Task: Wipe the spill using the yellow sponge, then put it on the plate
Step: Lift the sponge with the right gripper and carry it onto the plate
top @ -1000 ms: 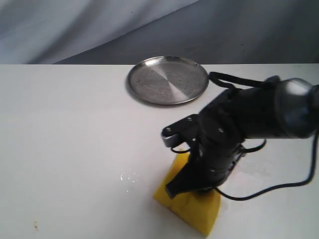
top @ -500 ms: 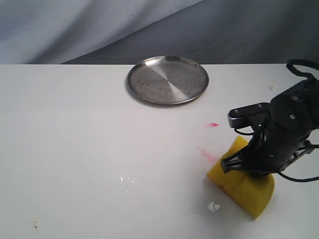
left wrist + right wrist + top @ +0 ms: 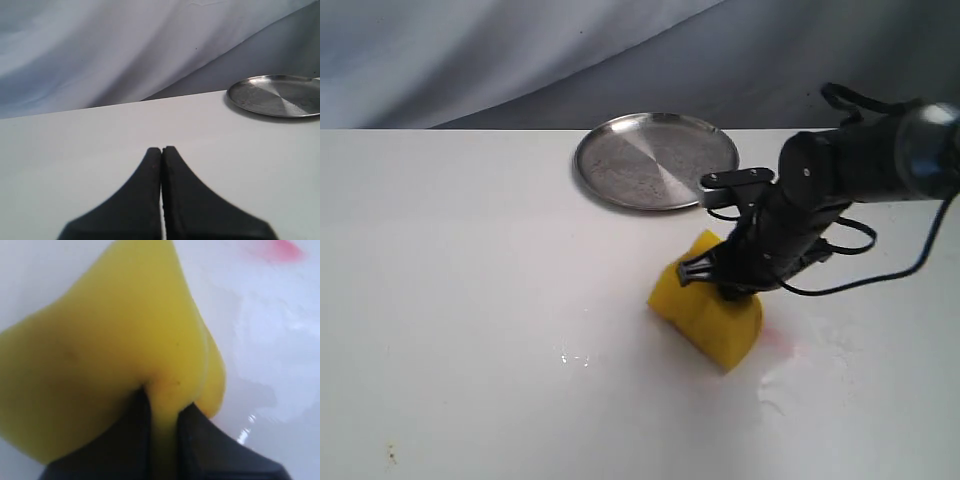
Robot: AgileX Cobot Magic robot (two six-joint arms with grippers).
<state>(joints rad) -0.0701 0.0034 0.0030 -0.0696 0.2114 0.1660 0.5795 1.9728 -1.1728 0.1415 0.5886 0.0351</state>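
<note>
The yellow sponge [image 3: 705, 312] rests on the white table [image 3: 460, 300], squeezed in the middle by my right gripper [image 3: 730, 286], which is shut on it from above. In the right wrist view the sponge [image 3: 120, 335] bulges around the gripper [image 3: 162, 412]. No puddle shows; only a few droplets [image 3: 576, 357] left of the sponge and a thin wet sheen [image 3: 788, 385] to its right. The silver plate [image 3: 657, 160] lies empty at the back, just beyond the sponge. My left gripper [image 3: 161, 151] is shut on nothing, off the exterior view, with the plate [image 3: 277, 95] ahead of it.
A faint pink stain [image 3: 782, 340] lies beside the sponge, also seen as a pink smear [image 3: 280, 250] over a wet film [image 3: 280, 335]. The right arm's black cable [image 3: 880, 270] loops over the table. A grey cloth backdrop [image 3: 470, 60] hangs behind the far edge.
The right gripper dragged the sponge from the front middle out to the right, then back left and farther toward the plate. The red streaks seen half a second ago are now a pink smear.
</note>
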